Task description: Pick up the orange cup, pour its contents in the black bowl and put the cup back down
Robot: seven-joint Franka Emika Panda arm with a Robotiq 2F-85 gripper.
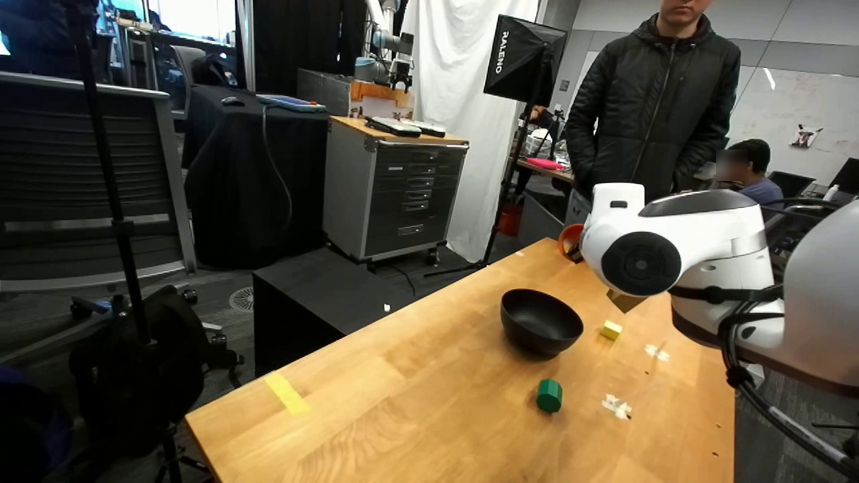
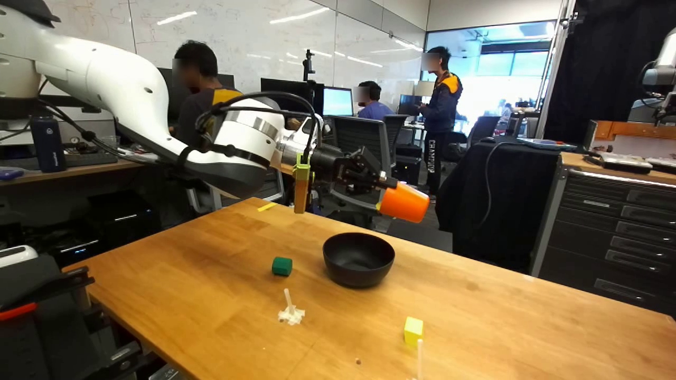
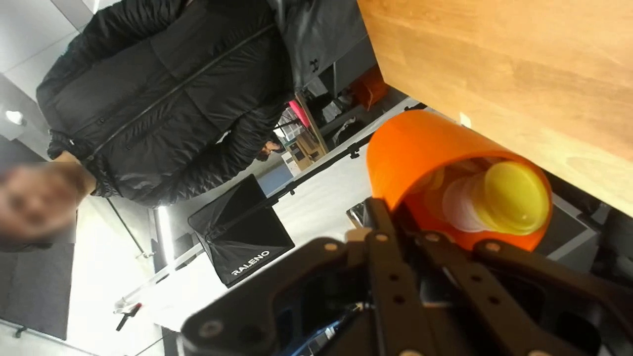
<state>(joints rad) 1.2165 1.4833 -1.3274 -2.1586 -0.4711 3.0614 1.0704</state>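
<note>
My gripper [image 2: 390,182] is shut on the wall of the orange cup [image 2: 405,202], with one finger inside and one outside. The cup is held in the air, lying over on its side, beyond and above the black bowl [image 2: 359,275] in that exterior view. In the wrist view the fingers [image 3: 391,210] pinch the rim of the cup [image 3: 425,141]. The contents, yellow and pinkish rounded pieces [image 3: 517,198], sit inside near its mouth. In an exterior view the cup [image 1: 570,240] is partly hidden by the arm. The bowl [image 1: 530,341] stands upright on the table; its visible inside looks dark.
A small green block [image 1: 549,396] lies beside the bowl on the wooden table [image 1: 402,389]. A yellow block [image 2: 413,331] lies on the bowl's other side. A thin upright stick [image 2: 288,300] stands taped to the table. A person [image 1: 654,107] stands beyond the table.
</note>
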